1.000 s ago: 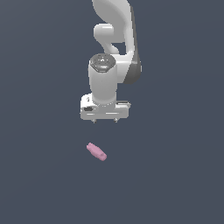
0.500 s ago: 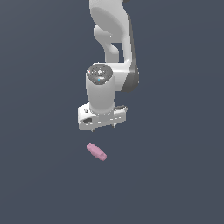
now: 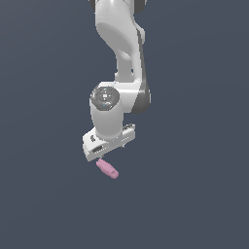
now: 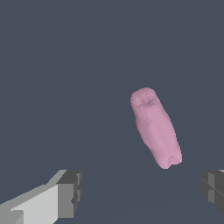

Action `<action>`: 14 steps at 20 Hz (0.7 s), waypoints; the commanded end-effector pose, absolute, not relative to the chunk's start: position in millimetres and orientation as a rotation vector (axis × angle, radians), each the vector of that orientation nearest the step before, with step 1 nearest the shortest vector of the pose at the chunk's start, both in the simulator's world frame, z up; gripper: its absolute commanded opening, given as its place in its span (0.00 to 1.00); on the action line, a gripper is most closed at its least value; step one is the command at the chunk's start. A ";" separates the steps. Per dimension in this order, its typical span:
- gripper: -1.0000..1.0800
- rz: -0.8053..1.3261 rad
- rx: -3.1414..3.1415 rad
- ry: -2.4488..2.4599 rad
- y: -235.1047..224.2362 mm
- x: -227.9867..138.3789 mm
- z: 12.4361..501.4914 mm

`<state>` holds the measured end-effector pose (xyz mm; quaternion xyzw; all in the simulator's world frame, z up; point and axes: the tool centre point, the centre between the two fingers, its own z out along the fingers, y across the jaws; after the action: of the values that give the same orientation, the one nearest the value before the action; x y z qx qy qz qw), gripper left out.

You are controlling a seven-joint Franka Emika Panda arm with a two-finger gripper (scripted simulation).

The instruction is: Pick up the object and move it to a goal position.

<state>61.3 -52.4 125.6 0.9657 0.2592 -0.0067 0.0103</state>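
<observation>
1. Around the arm you have only a flat, dark blue-grey surface (image 3: 194, 204). It fills the exterior view from edge to edge, with no seam, wall or horizon to tell floor from background.
2. The white arm (image 3: 119, 44) comes down from the top centre of the exterior view. Its jaws (image 3: 108, 146) sit just below the middle of the frame.
3. The object (image 3: 107, 168), a small pink stubby block, lies on the surface just below the jaws in the exterior view, a little toward lower right. From here you cannot tell whether it touches them.
4. In the wrist view the object (image 4: 155, 128) lies slanted, right of centre in the frame, with bare surface all round it.
5. Your jaws stand wide apart: one fingertip (image 4: 70, 193) shows at the lower left of the wrist frame, the other at the lower right edge. They grip nothing.
6. The object sits beyond the fingertips, nearer the right-hand one, not between them.
</observation>
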 end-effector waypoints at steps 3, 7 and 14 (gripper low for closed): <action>0.96 -0.018 2.967 0.982 -58.8 73.6 113.8; 0.96 -0.015 2.920 1.127 -64.8 83.5 103.2; 0.96 -0.006 2.850 1.312 -73.6 95.6 88.8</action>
<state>93.1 -72.0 91.4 0.9136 0.4065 -0.0029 0.0028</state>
